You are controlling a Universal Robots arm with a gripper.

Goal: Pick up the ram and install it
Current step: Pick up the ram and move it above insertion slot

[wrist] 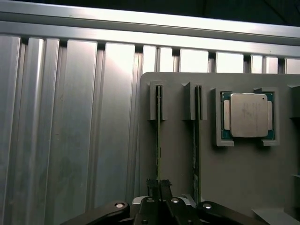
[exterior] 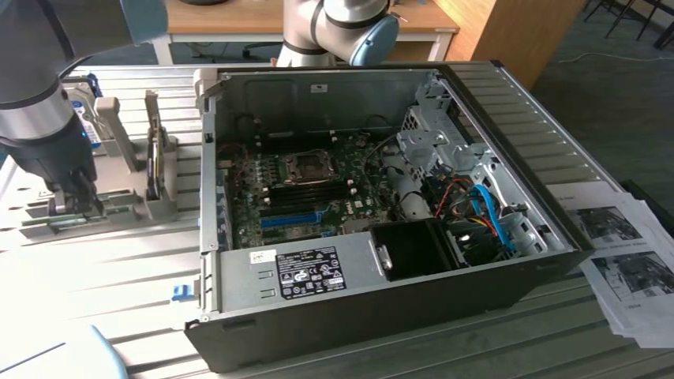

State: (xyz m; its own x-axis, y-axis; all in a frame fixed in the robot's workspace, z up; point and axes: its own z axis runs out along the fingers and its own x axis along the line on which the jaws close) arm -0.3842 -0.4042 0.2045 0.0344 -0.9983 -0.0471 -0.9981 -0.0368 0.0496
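Note:
The ram (wrist: 158,136) is a thin green stick seen edge-on, standing in a slotted grey holder (wrist: 178,159) on the ribbed metal table. My gripper (wrist: 158,186) sits right over the stick's middle, its two black fingertips (wrist: 152,185) pressed together on the board's edge. A second green stick (wrist: 197,150) stands in the neighbouring slot, untouched. In the exterior view my gripper (exterior: 72,207) is lowered onto the grey holder (exterior: 126,207) at that view's left, well away from the open computer case (exterior: 368,213).
A silver processor (wrist: 247,115) rests in a pocket of the same holder. A hard drive (exterior: 158,166) stands upright in a rack beside it. Inside the case the motherboard shows dark memory slots (exterior: 305,189) and a blue slot (exterior: 290,219). Printed papers (exterior: 621,260) lie at the exterior view's right.

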